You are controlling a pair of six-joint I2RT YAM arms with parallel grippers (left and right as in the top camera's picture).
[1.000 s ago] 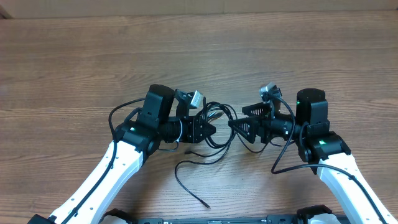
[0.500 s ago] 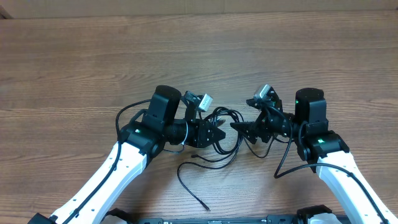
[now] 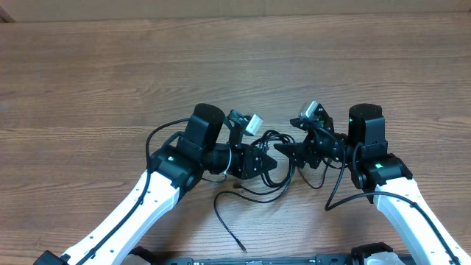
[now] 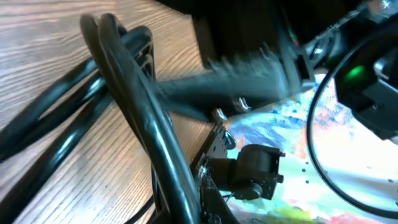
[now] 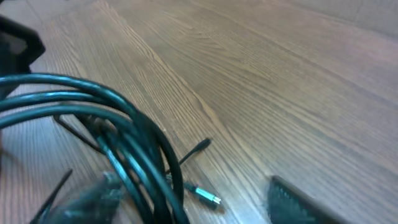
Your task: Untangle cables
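Black cables hang looped in a small bundle above the wood-grain counter, and both arms reach in to that bundle from opposite sides. The left tool meets the bundle on its left-arm side and is clenched on the cables. In the left wrist view, thick dark strands run close past the camera and down toward the grip. The right tool touches the bundle from the other side with its jaws parted. In the right wrist view one blurred finger shows at the lower edge, well apart from its mate, and a curved sheaf of cables passes between them, close to the other finger and not clamped. A loose strand trails out of the bundle toward the robot's base and hangs above the counter. Just beyond the bundle in the right wrist view, a silver-tipped plug hangs above the wood
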